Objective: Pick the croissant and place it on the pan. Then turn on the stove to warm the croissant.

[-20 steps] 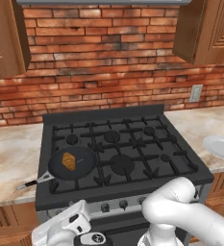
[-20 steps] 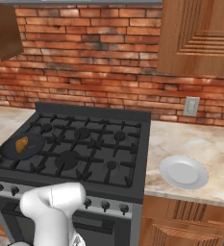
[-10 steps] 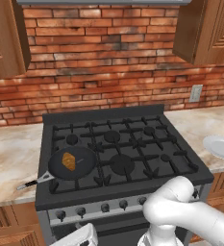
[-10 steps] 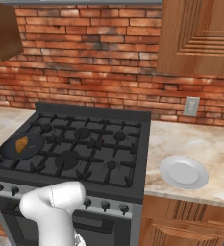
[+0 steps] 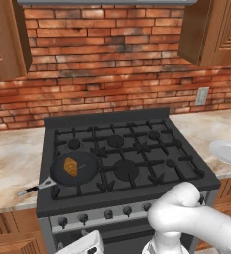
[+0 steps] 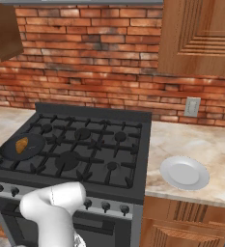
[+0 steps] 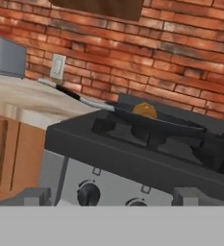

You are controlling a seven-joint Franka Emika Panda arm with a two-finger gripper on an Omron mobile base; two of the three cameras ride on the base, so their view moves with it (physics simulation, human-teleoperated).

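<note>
The end effector (image 7: 111, 199) hangs low in front of the stove (image 5: 137, 191), its tips spread wide with nothing between them, facing the grey knob panel. Two knobs (image 7: 88, 194) sit just ahead of it in the hand view, the left one nearly in line with the gap. Judging by the task, the croissant step is done and the knob is the thing to handle now: a small, stiff, smooth dial that should turn with little force but could slip, so it wants a hold square across its sides, tips well seated before twisting. Which knob feeds the pan's burner I cannot tell for sure; the pan sits over the front left burner, so a knob at the left end of the row looks likeliest. Beyond the panel, the pan (image 5: 85, 174) rests on the grate, its handle (image 5: 35, 188) reaching out over the desk (image 5: 13, 168) to the left. The croissant (image 5: 70, 166) lies inside it, light and flaky. Farther right, a white plate (image 6: 184, 172) sits on the desk, well apart.
</note>
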